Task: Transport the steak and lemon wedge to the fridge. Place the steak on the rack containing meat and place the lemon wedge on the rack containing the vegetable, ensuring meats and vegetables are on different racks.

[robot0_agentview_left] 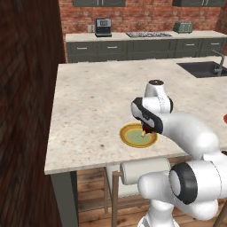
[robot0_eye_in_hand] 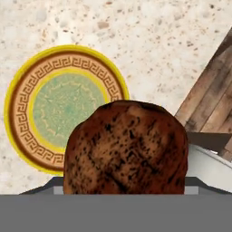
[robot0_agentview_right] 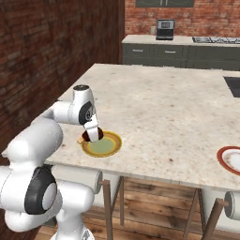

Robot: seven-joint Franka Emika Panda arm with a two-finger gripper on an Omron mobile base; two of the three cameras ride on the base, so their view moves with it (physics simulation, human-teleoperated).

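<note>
Fingers (robot0_agentview_right: 92,134) clenched on the steak (robot0_eye_in_hand: 126,149), held lifted just above the near rim of the yellow plate (robot0_eye_in_hand: 63,106) on the tabletop (robot0_agentview_left: 97,102); steak bulging up between the fingers in the hand view and hiding both tips, so depth of grip hard to judge; probably a hold on the widest part of the lump. Lemon wedge not made out anywhere near the fingers; fridge likewise beyond these views. Risks from here: rounded, uneven meat rolling or slipping out of the fingers during a wide swing or while the base drives, caused by a shallow pinch on a curved surface; pale stub end catching the plate rim if carried low; plate and tabletop close below the fingers, so a drop likely ending there. No brand, label or readable writing; merely a key-pattern band around the plate.
</note>
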